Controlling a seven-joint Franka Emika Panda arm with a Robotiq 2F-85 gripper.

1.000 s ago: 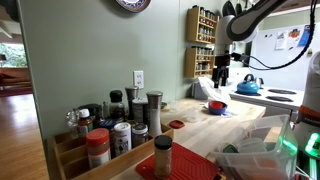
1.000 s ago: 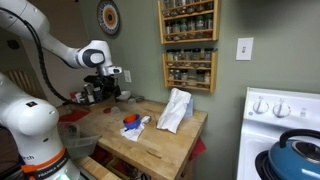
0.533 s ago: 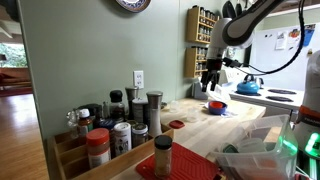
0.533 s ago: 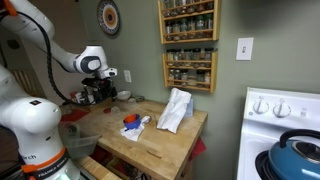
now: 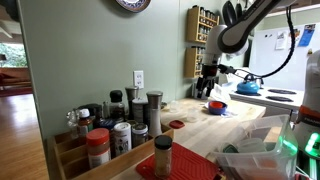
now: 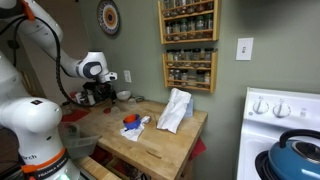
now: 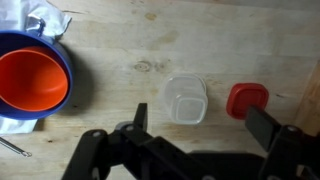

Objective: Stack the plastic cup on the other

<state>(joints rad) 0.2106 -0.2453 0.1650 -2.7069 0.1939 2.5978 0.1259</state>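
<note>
In the wrist view an orange plastic cup sits nested inside a blue cup at the left, on the wooden counter. A clear square plastic container stands at the centre, just ahead of my gripper, which hovers above it, open and empty. A red square lid lies to its right. In both exterior views the gripper hangs above the counter, apart from the nested cups.
A crumpled white cloth lies on the wooden counter. Spice jars crowd the near end, with spice racks on the wall. A blue kettle stands on the stove.
The arm has swung across the counter toward the wall and a little lower, so the gripper now hangs over the clear container. The jaws stay open and empty.
</note>
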